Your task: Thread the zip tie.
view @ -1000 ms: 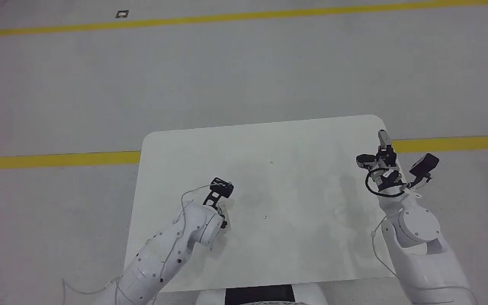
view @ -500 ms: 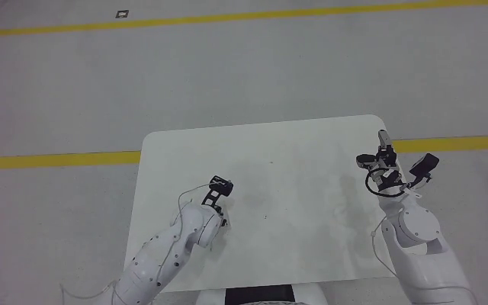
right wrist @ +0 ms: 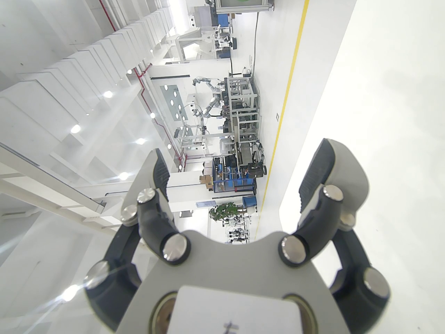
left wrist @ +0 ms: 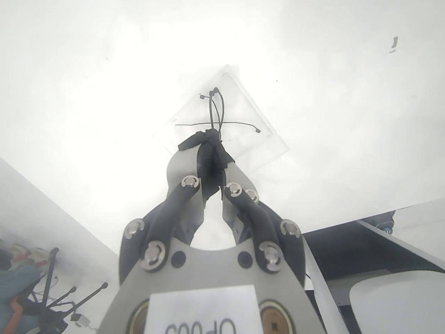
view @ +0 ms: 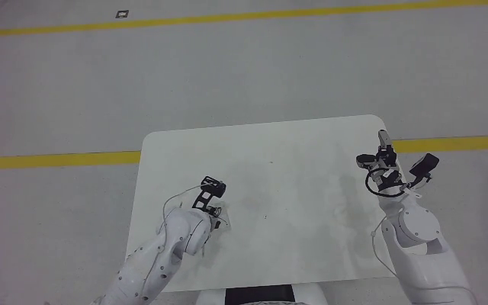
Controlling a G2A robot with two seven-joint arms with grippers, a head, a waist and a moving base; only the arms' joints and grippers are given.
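Thin black zip ties (left wrist: 216, 112) stick out from the tips of my left gripper (left wrist: 210, 140), which is shut on them; their small heads and loose ends fan out past the fingers. In the top view the left gripper (view: 210, 191) hangs over the table's front left part, with a thin strand (view: 174, 200) trailing to its left. My right gripper (right wrist: 243, 161) is open with nothing between its fingers. It sits raised at the table's right edge (view: 385, 152) in the top view.
The white table (view: 290, 175) has rounded corners and a clear square tray lying on its top, under the left gripper. Yellow floor lines (view: 69, 159) run beside and beyond it. A pale square outline (left wrist: 264, 123) shows behind the ties in the left wrist view.
My left gripper has shifted a little to the left and toward the table's front with the ties still in it. The right arm has not moved.
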